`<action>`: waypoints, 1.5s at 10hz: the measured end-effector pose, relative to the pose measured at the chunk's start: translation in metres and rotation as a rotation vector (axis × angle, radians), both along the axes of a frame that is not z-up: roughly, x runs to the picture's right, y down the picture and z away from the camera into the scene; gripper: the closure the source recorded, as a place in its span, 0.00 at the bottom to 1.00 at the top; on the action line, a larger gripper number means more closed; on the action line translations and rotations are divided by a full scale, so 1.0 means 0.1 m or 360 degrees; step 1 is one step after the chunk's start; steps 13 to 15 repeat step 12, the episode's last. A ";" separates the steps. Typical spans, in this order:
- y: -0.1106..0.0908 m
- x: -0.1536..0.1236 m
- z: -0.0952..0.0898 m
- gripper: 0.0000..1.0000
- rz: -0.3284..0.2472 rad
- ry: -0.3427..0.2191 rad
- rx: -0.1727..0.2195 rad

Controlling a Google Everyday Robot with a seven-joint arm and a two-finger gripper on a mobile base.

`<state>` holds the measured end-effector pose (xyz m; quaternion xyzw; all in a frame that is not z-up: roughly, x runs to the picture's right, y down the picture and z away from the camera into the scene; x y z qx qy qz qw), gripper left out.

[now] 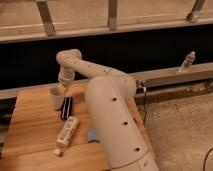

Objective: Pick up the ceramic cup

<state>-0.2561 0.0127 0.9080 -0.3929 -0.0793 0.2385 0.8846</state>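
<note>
The ceramic cup (56, 98) is a small pale handleless cup. It stands upright on the wooden table (30, 130) near its far left part. My gripper (61, 90) hangs at the end of the cream arm (102, 100), directly over the cup's right rim and touching or nearly touching it. The arm's lower end leaves the gripper's tip and the cup's rim in view.
A black oblong object (66, 108) lies just right of the cup. A white bottle with a label (66, 132) lies on its side nearer the front. A small blue thing (91, 135) sits by the arm's base. A clear bottle (187, 61) stands on the far right ledge.
</note>
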 end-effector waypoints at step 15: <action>-1.18 0.28 -1.39 1.00 0.0144 -0.0449 0.0202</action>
